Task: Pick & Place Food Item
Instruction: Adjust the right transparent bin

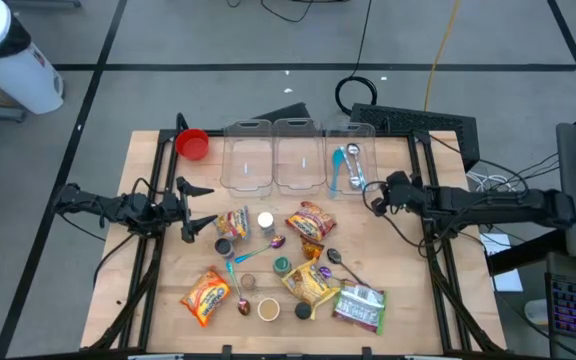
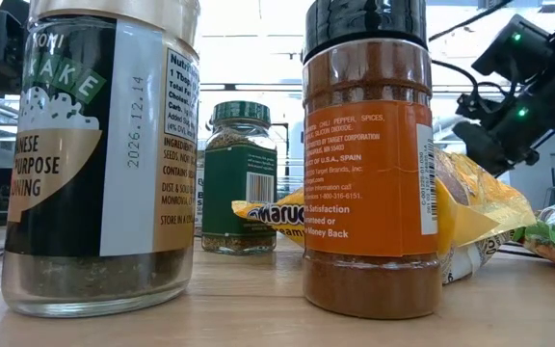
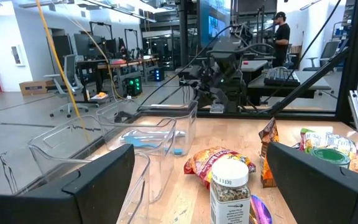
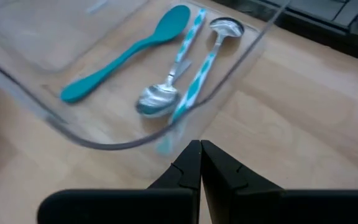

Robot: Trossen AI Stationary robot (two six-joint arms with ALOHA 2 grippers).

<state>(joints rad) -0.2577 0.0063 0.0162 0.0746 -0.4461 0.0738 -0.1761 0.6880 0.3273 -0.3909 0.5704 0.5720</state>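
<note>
Wooden table (image 1: 168, 300) fills the middle of the high view, with three clear bins (image 1: 273, 155) along its upper edge and a litter of food packets, jars and spoons below them.

The left gripper (image 1: 200, 208) sits at the left-centre with its jaws spread wide and holding nothing, aimed at a white-capped jar (image 1: 265, 221) and a snack packet (image 1: 233, 222) just beside it. Which food item it means to take I cannot tell; the jar looks likeliest. It stands upright, long axis vertical, cap up, nearly dead ahead in the left wrist view (image 3: 230, 186).

The risk is crowding. The jar, the packet and a small dark cap lie close together, so a wide approach could shove the packet or tip the jar before the jaws close. A tall round jar gripped high may also swing or slip.

The right gripper (image 1: 376, 197) is moving by the right-hand bin's lower right corner, jaws clenched on nothing, beside the teal spoons (image 4: 129, 53); no hazard there.
</note>
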